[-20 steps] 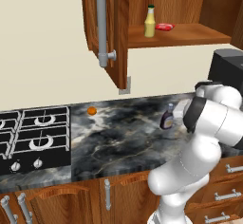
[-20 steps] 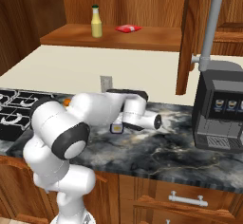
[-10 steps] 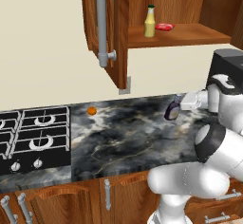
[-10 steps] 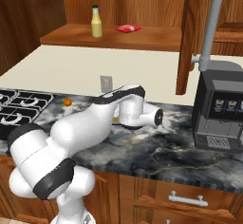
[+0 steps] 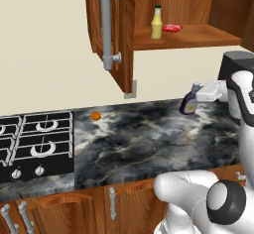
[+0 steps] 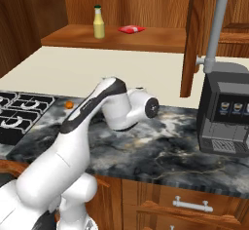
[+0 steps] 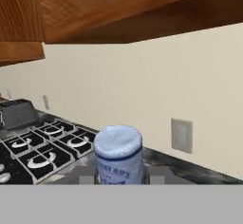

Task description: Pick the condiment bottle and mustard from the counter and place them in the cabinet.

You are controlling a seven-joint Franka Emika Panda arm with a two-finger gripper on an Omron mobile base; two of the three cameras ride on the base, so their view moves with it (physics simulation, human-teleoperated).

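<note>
Since the small dark purple-brown condiment bottle point(image 5: 189, 104) looks light, rigid and slick, the gripper point(image 5: 198, 97) pinches its body, jaws closed tightly around it.

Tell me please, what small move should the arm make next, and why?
Probably lift higher toward the open cabinet. The claw is shut on the condiment bottle, which hangs tilted above the counter, well below the shelf. The mustard already stands on that shelf beside a small red item, so the free spot to its right looks best.
</note>
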